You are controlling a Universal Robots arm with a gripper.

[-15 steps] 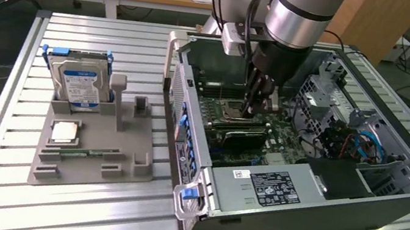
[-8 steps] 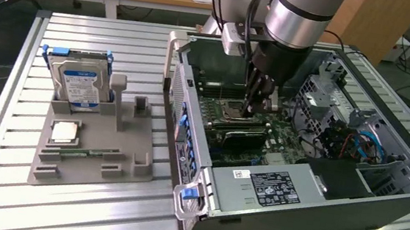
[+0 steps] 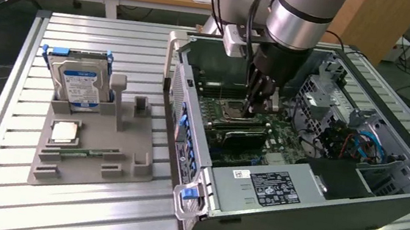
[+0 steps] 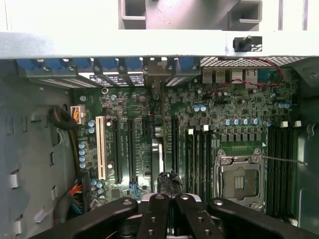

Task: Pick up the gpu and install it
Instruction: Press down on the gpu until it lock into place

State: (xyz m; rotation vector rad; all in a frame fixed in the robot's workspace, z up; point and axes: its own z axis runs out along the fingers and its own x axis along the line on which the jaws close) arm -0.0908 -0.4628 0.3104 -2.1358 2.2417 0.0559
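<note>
The gpu (image 3: pixel 236 135) is a thin black card standing on edge on the motherboard inside the open computer case (image 3: pixel 299 198). In the wrist view the gpu (image 4: pixel 158 154) appears edge-on, running from my fingertips toward the rear slot brackets with blue clips. My gripper (image 3: pixel 260 108) reaches down into the case right above the card. In the wrist view my gripper (image 4: pixel 169 196) is shut, its black fingers (image 4: pixel 152 214) meeting over the card's near end. Whether they press on the card I cannot tell.
The CPU socket (image 4: pixel 239 181) and memory slots (image 4: pixel 279 164) lie beside the card. On the table at the exterior view's left, a grey holder (image 3: pixel 128 161) carries a hard drive (image 3: pixel 78 85), a green memory stick (image 3: pixel 88 151) and a square chip (image 3: pixel 64 131). Drive cage and cables (image 3: pixel 349 138) fill the case's far side.
</note>
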